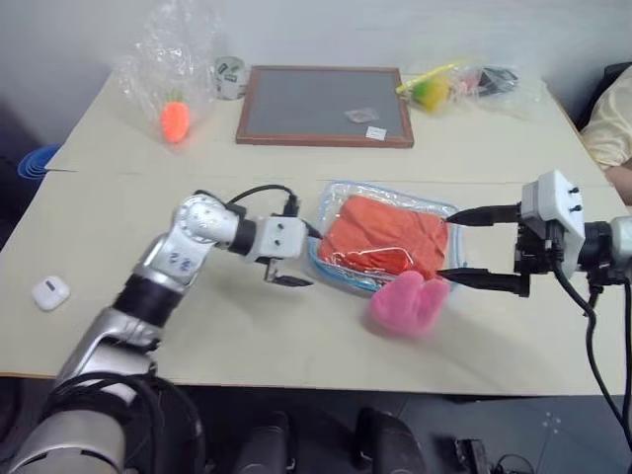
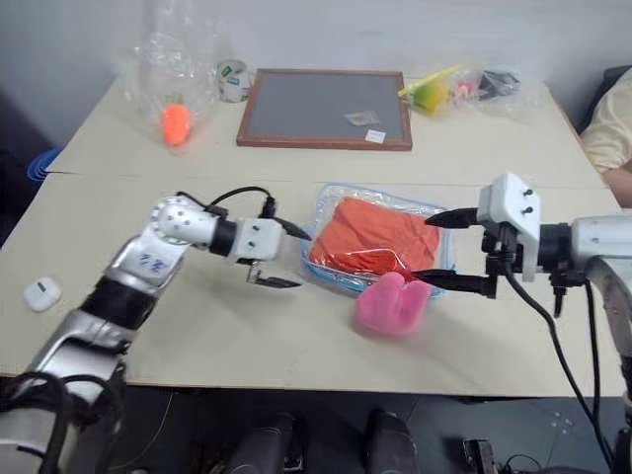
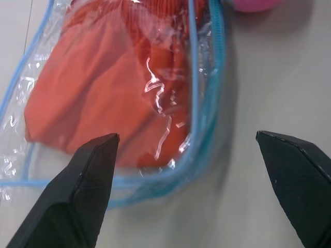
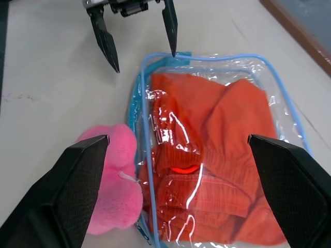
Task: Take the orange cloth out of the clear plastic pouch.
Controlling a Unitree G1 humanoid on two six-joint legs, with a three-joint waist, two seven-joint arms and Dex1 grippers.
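Orange cloth (image 1: 383, 237) lies sealed inside the clear plastic pouch (image 1: 332, 202), flat near the middle of the worktop (image 1: 296, 346), toward its front edge. The left end effector (image 1: 289, 259) and right end effector (image 1: 472, 247) flank the pouch, each spread wide and holding nothing. The slick film could slide away if only one side is pinched. A pink plush toy (image 1: 410, 304) touching the pouch's front edge could get nudged or grabbed by mistake.
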